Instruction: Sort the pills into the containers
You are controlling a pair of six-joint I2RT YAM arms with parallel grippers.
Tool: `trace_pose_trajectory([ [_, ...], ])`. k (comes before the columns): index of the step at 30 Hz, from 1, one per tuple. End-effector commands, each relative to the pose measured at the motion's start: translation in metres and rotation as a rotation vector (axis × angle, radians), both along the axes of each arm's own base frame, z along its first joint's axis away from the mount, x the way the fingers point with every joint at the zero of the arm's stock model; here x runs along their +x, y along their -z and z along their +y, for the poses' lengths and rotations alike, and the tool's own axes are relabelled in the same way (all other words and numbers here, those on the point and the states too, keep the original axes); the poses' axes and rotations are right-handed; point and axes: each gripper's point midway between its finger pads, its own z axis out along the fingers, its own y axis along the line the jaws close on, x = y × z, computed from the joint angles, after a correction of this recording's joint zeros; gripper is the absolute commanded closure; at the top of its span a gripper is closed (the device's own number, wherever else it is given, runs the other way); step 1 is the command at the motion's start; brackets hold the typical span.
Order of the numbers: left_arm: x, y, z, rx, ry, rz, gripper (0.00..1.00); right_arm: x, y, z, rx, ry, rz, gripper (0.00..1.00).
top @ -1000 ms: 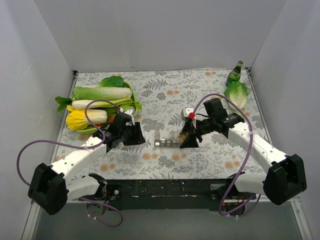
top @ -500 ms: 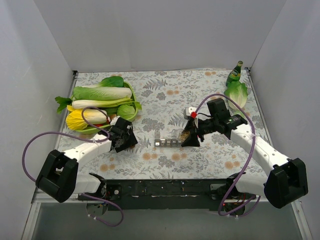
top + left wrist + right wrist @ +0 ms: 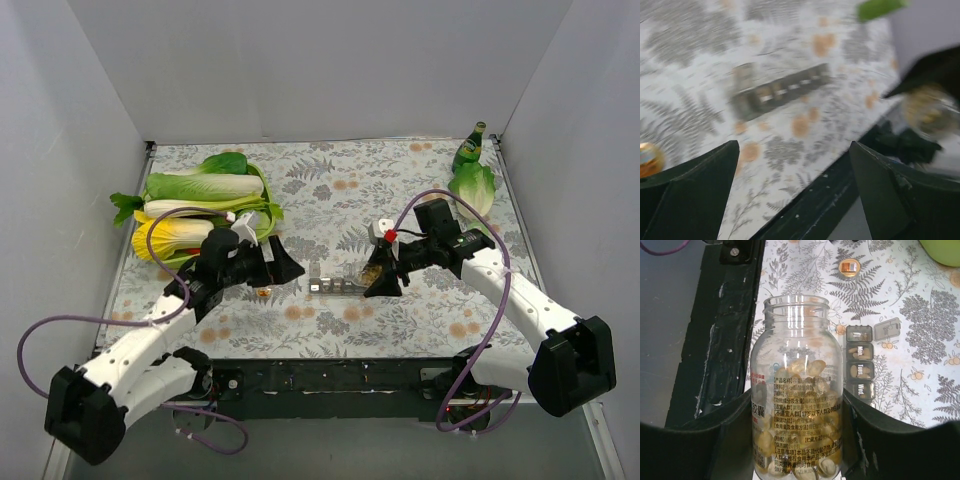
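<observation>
On the fern-patterned counter (image 3: 330,190), the silvery-grey translucent strip of square compartments (image 3: 338,286) lies lengthwise 9-to-3 o'clock. Left pincer (image 3: 285,268) gapes wide; right pincer (image 3: 383,280) grips a clear pill jar (image 3: 796,390).

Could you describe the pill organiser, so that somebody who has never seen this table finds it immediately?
On the flower-patterned table, look toward the near edge, about halfway across. The pill organiser lies flat there, just left of the clear pill bottle that the right gripper holds. It is the only straight row of small grey translucent square boxes.
</observation>
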Motion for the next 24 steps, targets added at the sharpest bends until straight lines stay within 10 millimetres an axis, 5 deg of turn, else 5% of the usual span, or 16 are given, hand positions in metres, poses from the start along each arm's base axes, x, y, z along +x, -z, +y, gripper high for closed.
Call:
trace_pose_trajectory([
  [1, -0.05, -0.104, -0.054, -0.355, 0.536, -0.446, 0.06, -0.013, -0.02, 0.003, 0.085, -0.077, -0.021, 0.92],
  [4, -0.069, -0.134, -0.058, -0.442, 0.645, -0.588, 0.05, -0.016, -0.021, 0.004, 0.097, -0.09, -0.003, 0.92],
  [10, -0.074, -0.155, -0.079, -0.473, 0.748, -0.647, 0.05, -0.018, -0.026, 0.007, 0.118, -0.102, 0.029, 0.91],
  [16, -0.082, -0.161, -0.116, -0.461, 0.825, -0.672, 0.07, -0.018, -0.027, 0.008, 0.125, -0.104, 0.044, 0.91],
  [24, -0.062, -0.151, -0.132, -0.379, 0.742, -0.673, 0.11, -0.021, -0.026, 0.008, 0.132, -0.106, 0.05, 0.91],
])
